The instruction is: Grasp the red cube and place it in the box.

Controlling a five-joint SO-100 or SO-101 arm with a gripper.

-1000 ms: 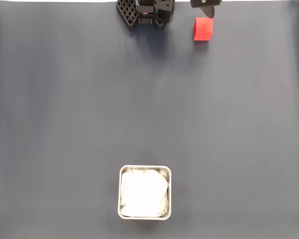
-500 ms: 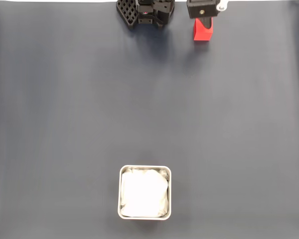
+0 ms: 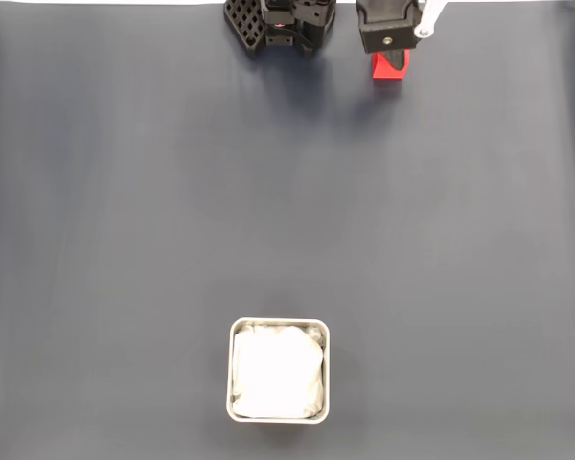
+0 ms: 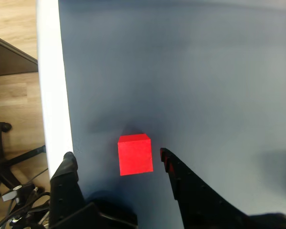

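Red cube (image 4: 135, 154) sits on the dark mat between the spread jaws of the gripper (image 4: 118, 160), which hold nothing: in the wrist view one finger stands just beside the cube's right face and the other stands well off by the table's white edge (image 4: 50, 86). To grasp it well, I judge the arm should shift until the cube lies midway between the fingers, sink until the tips reach its lower half, and close squarely on two opposite faces. Farther out in the fixed view, the box (image 3: 279, 370) waits well apart near the bottom edge.
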